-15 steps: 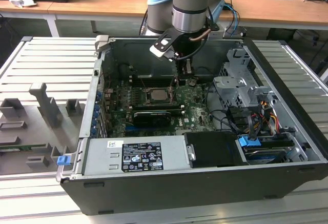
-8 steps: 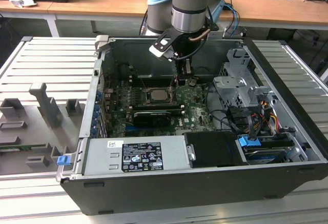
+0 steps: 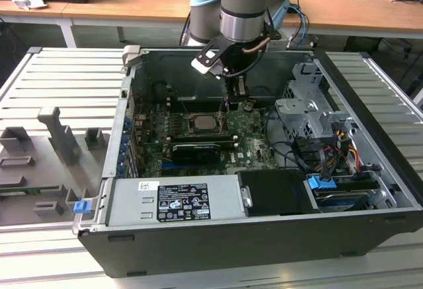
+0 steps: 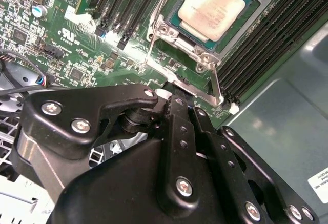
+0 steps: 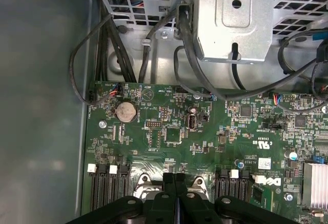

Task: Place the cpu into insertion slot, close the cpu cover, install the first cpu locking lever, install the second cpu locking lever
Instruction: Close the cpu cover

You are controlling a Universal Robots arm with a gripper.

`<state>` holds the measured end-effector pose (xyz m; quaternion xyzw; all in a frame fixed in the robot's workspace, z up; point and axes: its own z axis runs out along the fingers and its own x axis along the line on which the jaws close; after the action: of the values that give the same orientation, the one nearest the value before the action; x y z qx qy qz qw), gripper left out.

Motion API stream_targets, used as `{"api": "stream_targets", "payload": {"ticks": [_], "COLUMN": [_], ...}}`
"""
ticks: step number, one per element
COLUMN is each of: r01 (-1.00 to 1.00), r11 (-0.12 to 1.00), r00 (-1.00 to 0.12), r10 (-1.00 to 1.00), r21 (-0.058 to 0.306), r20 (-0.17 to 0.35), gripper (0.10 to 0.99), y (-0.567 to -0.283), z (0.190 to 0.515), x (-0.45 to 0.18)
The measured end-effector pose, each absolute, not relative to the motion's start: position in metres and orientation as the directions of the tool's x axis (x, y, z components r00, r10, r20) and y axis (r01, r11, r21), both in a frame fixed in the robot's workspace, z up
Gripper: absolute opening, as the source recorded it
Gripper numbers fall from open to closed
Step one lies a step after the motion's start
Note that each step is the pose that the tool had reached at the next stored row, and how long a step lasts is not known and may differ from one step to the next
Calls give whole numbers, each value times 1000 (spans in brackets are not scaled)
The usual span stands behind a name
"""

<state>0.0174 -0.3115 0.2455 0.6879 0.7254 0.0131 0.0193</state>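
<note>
Claw down low inside the open computer case, hanging from the grey arm. Closed tight: in the first wrist view, two black fingers pressed together, with nothing seen between them. In the second wrist view, right up against the edge of the raised silver cpu cover. Touching it or not: hard to tell.

Just past the claw, the cpu, pale and square, lying flat in the insertion slot. Beside the chip, the cpu cover, a silver frame, tilted up open with the chip lying uncovered. Along one side, a thin lever, slanting up off the board.

All around the slot, the green board. Long black memory slots on both sides of the chip. Farther off on the board, a round silver battery. Beyond the board's edge, a grey metal cage and black cables.

Under the case, a ribbed grey desk.
</note>
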Motion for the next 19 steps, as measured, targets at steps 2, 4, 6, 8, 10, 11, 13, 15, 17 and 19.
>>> {"api": "stream_targets", "payload": {"ticks": [2,4,6,8,10,11,13,15,17,19], "r01": [998,998,998,998,998,998,998,998,998,998], "r11": [53,53,53,53,53,53,53,53,53,53], "r00": [-53,-53,-53,-53,-53,-53,-53,-53,-53,-53], "r10": [999,999,999,999,999,999,999,999,999,999], "r21": [46,46,46,46,46,46,46,46,46,45], "r20": [-10,-10,-10,-10,-10,-10,-10,-10,-10,-10], "gripper": [106,106,106,106,106,106,106,106,106,106], "y": [-312,-312,-312,-312,-312,-312,-312,-312,-312,-312], "z": [245,245,245,245,245,245,245,245,245,245], "x": [17,17,16,16,15,15,14,13,12,11]}}
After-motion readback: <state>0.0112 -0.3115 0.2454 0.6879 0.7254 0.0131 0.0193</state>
